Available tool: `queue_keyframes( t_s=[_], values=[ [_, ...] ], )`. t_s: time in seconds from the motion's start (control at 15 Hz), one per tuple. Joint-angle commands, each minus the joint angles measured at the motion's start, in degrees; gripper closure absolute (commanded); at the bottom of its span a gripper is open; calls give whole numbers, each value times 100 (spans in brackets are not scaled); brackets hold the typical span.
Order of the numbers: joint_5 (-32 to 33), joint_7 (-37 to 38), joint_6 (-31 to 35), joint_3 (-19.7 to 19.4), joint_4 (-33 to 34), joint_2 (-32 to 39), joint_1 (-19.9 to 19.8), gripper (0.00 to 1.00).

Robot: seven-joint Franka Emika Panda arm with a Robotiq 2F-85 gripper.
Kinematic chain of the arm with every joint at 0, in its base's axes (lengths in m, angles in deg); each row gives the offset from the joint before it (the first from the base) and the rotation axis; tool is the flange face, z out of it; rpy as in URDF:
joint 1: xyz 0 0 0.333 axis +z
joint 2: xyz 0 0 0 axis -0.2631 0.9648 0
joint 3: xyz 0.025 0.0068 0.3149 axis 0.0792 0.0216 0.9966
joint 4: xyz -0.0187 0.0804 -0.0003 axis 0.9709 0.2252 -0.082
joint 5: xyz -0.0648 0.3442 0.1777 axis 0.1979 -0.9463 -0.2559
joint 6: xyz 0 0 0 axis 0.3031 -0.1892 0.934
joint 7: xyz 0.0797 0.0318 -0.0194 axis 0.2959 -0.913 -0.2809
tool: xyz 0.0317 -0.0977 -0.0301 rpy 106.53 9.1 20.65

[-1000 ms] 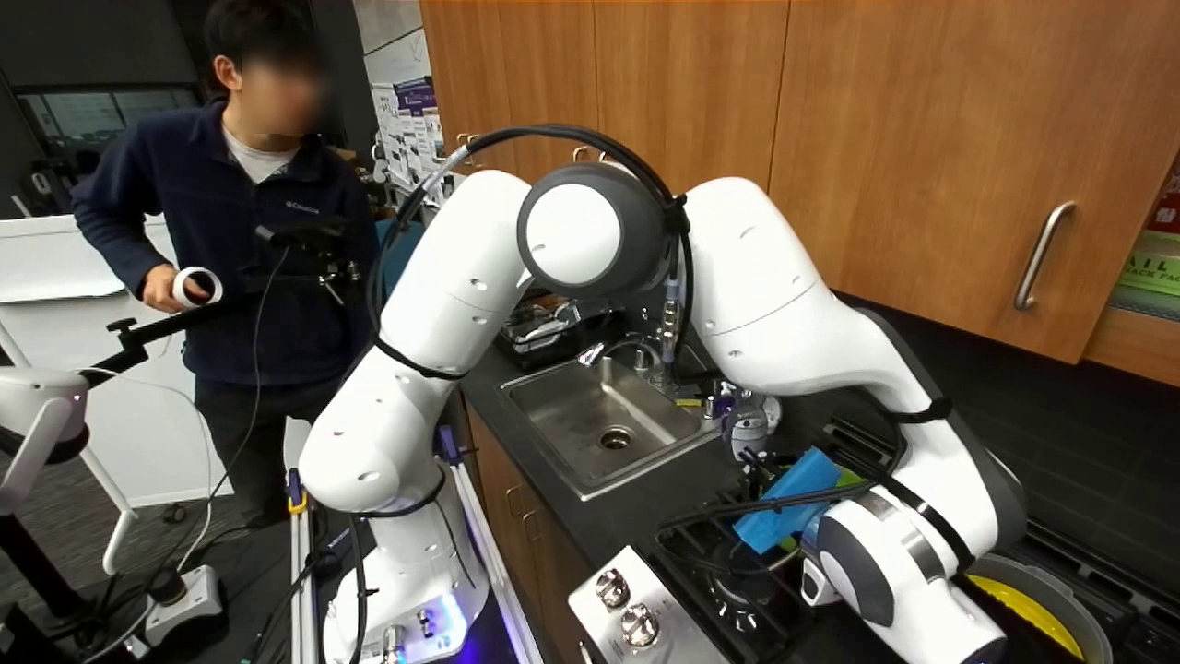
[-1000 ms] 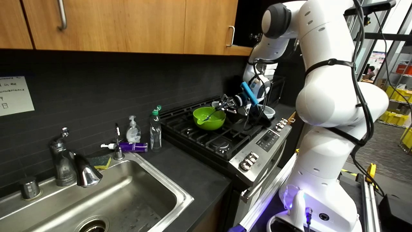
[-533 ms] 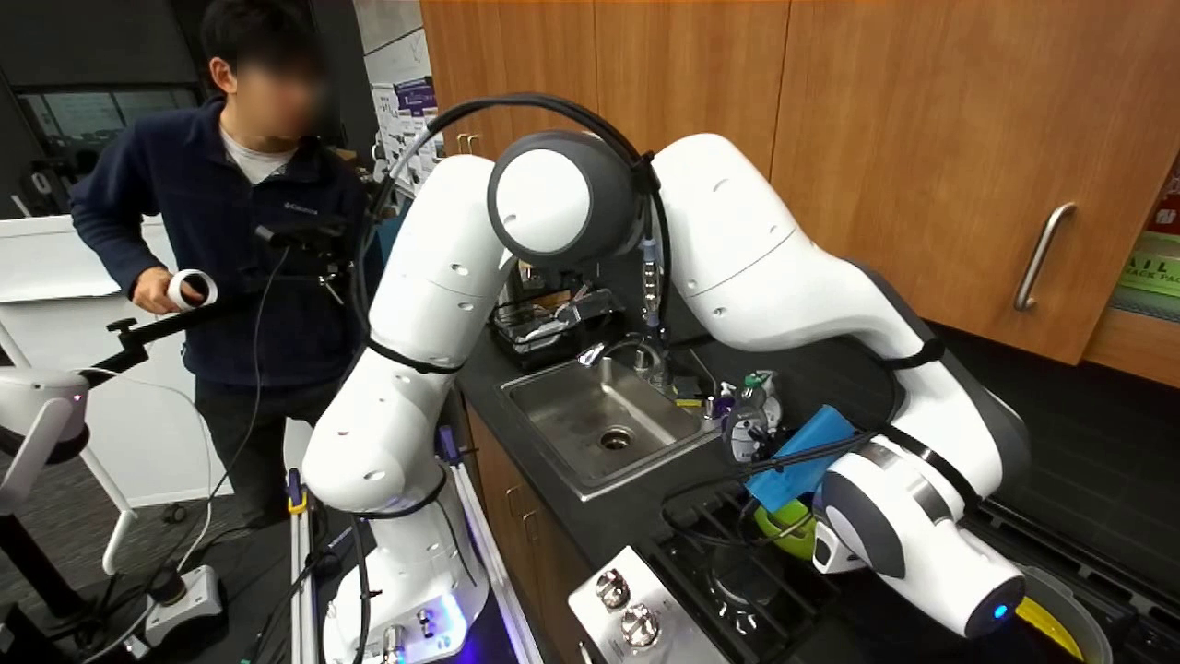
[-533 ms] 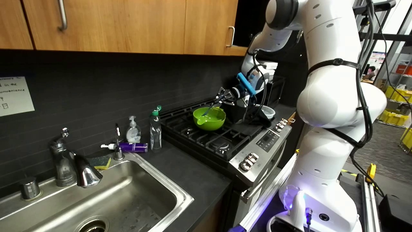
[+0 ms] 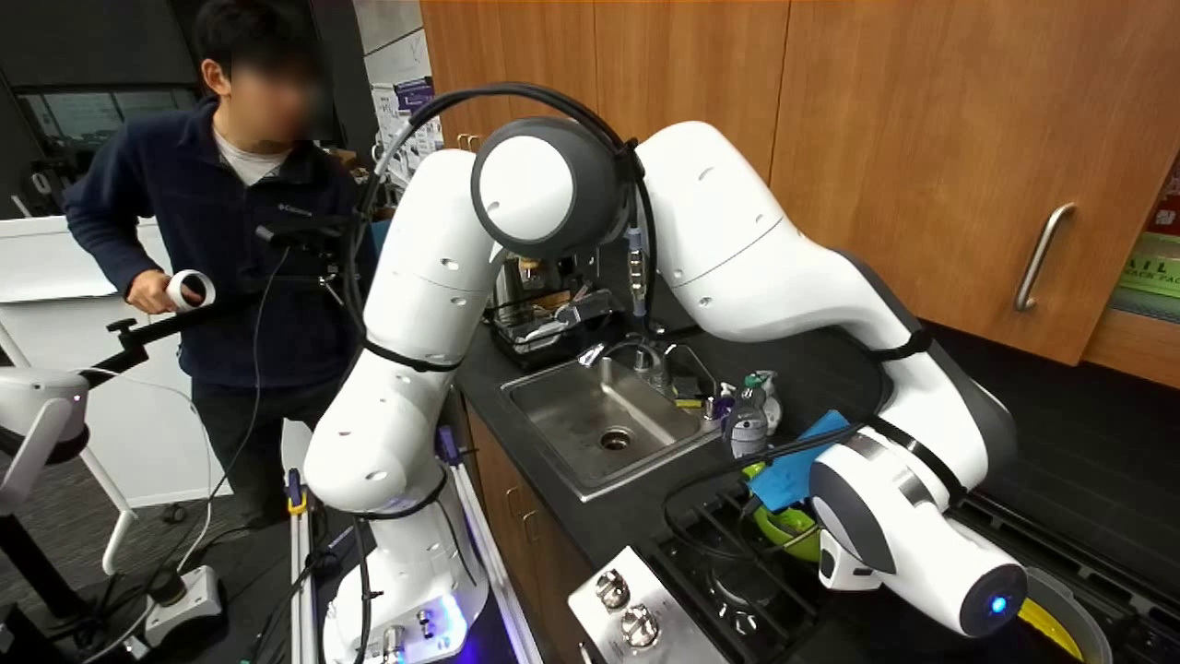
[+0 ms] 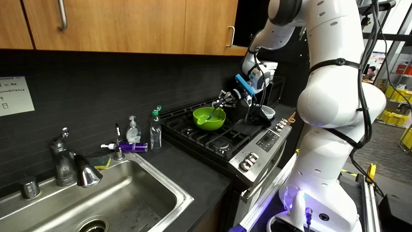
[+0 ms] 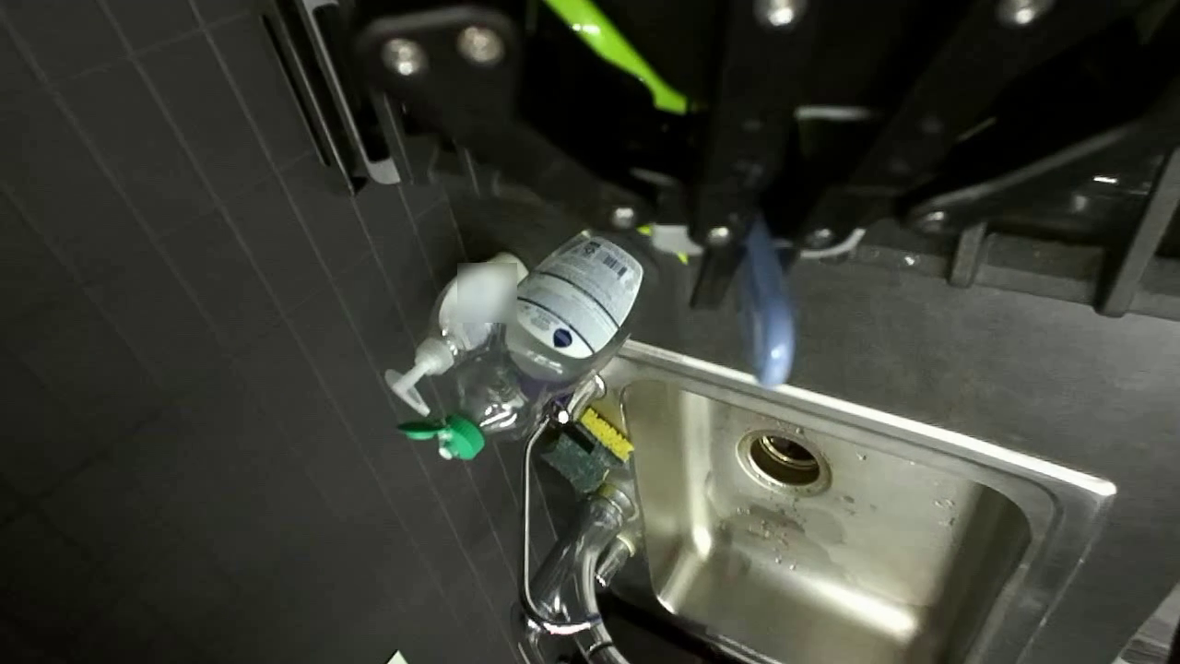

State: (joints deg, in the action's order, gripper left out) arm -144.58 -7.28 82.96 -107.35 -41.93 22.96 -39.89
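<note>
over the last second the fingers (image 7: 710,277) have risen somewhat above the green bowl (image 6: 209,125), and the blue utensil (image 7: 770,323) has swung with them. in an exterior view it stands steeper than it did a second ago, and its lower end has shifted a little inside the bowl, away from the pouring lip and toward the wall on the fingers' side. the bowl itself has not slid: it sits in the same spot on the stove (image 6: 222,137), well in from the edge nearest the sink (image 6: 151,187) and roughly midway between the back edge and the front edge with the knobs (image 6: 249,161).

for the work in hand i would read this as the utensil being moved about inside the bowl, much like stirring, with the grip holding and the bowl not dragged along. whether the lower end presses on the bottom cannot be made out, nor what the bowl may contain.

the fingers are closed on the utensil. in the wrist view a rounded blue end juts out past the fingertips; in an exterior view the rest slants down from them into the bowl. so the utensil lies between the fingers, and the bowl lies below them, its rim near but seemingly not touched.
</note>
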Motion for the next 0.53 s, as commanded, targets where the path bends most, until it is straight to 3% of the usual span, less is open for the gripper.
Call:
queue_keyframes(
  t_s=[0.0,0.47],
  values=[
    [-91,262,465,-65,-348,-332,163,99],
    [-20,572,604,-4,-413,-369,235,99]
  ],
)
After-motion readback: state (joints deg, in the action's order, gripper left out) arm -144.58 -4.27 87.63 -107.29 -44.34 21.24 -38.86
